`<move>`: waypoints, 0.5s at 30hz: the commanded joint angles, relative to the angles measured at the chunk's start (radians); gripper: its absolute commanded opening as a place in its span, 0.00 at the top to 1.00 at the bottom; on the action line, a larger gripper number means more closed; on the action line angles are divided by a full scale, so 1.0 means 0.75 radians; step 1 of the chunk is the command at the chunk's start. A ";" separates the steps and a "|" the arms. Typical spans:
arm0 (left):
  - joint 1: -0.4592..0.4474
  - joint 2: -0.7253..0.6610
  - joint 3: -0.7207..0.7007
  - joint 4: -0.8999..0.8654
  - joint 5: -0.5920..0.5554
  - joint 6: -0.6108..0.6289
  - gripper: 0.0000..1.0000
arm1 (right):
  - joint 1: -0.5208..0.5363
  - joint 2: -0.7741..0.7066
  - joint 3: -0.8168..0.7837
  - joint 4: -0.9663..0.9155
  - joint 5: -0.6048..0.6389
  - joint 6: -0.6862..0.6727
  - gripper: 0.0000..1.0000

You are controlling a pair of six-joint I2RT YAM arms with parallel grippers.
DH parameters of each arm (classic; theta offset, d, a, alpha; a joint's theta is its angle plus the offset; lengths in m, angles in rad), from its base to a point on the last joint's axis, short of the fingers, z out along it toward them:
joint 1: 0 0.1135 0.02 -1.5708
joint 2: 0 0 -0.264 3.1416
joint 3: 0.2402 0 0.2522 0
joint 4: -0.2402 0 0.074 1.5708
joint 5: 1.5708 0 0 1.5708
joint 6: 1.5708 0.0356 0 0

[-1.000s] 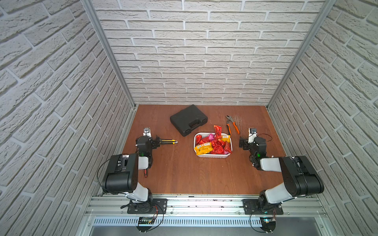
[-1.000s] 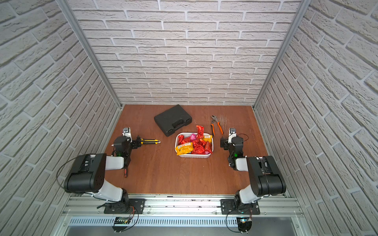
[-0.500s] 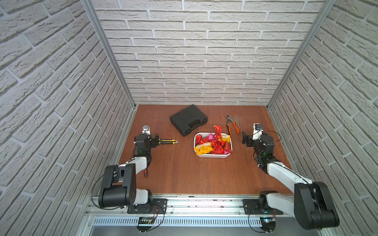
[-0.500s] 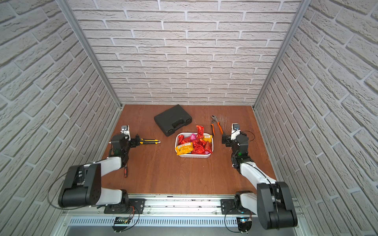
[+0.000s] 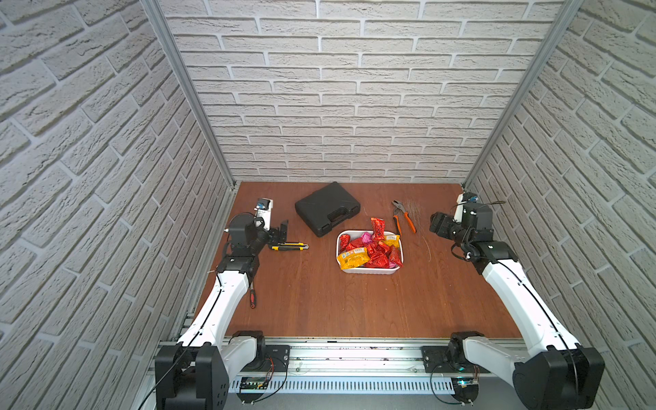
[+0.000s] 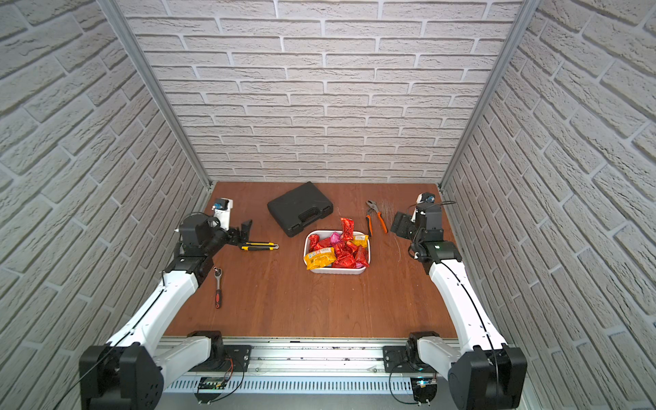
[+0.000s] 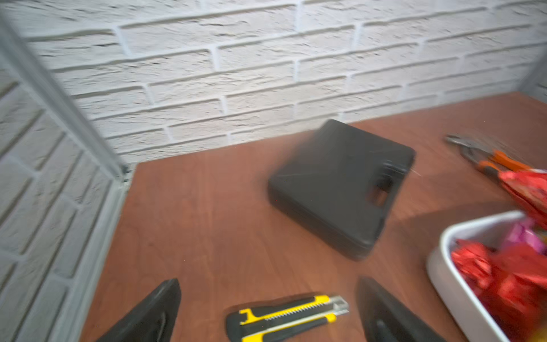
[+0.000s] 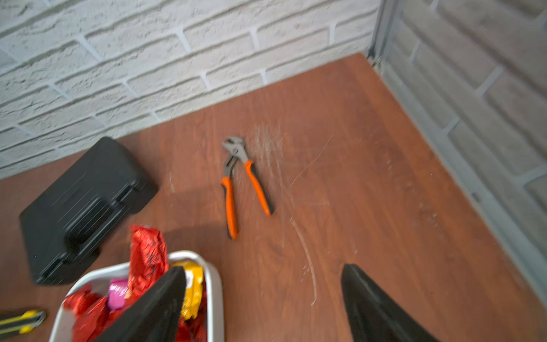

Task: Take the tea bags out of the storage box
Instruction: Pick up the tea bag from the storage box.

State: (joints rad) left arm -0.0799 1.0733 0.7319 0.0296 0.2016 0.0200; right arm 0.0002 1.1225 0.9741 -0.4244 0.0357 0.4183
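In the storage box (image 5: 369, 272) lie the tea bags (image 5: 373, 250); either side of it, the left pincer (image 7: 266, 288) and right pincer (image 8: 263, 268) both gape empty.

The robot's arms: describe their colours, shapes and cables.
Both the left arm and right arm have long white links between chunky black joints, with a thin black cable running along each. Each wrist carries a small white camera housing. The fingers are black, tapered wedges.

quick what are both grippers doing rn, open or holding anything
Left gripper: open, holding nothing.
Right gripper: open, holding nothing.
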 commanded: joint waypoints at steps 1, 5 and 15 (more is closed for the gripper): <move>-0.110 0.045 0.065 -0.182 0.198 0.070 0.02 | 0.017 -0.014 0.003 -0.118 -0.254 0.256 0.22; -0.245 0.114 0.127 -0.223 0.236 -0.014 0.03 | 0.116 0.005 0.024 -0.202 -0.325 0.389 0.26; -0.489 0.250 0.159 -0.167 0.191 -0.176 0.08 | 0.581 0.135 0.067 -0.161 -0.185 0.611 0.29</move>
State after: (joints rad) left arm -0.4225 1.2442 0.8192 -0.1127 0.3302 -0.0750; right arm 0.3985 1.2030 0.9806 -0.5636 -0.1467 0.8093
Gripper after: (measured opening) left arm 0.929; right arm 0.710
